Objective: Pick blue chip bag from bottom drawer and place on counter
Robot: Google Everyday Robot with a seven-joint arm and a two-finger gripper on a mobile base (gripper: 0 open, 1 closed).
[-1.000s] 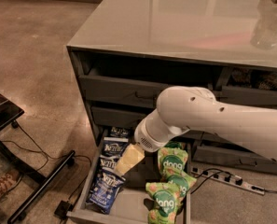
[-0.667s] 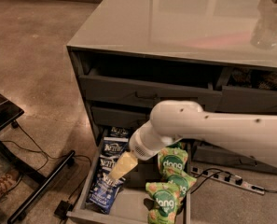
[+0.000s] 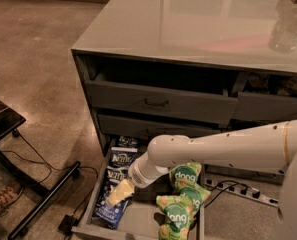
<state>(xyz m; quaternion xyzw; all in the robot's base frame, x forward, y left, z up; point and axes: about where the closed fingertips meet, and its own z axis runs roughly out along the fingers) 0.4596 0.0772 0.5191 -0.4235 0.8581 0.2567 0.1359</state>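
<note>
Gripper (image 3: 118,194) over blue chip bag (image 3: 108,215), lengthwise along bottom drawer (image 3: 138,220)

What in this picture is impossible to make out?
- Camera view: the gripper, low over the blue chip bags in the bottom drawer, covers part of one bag.
- The arm hides the drawer's back right corner.
- Items at the counter's right edge are blurred and cut off by the frame.
</note>
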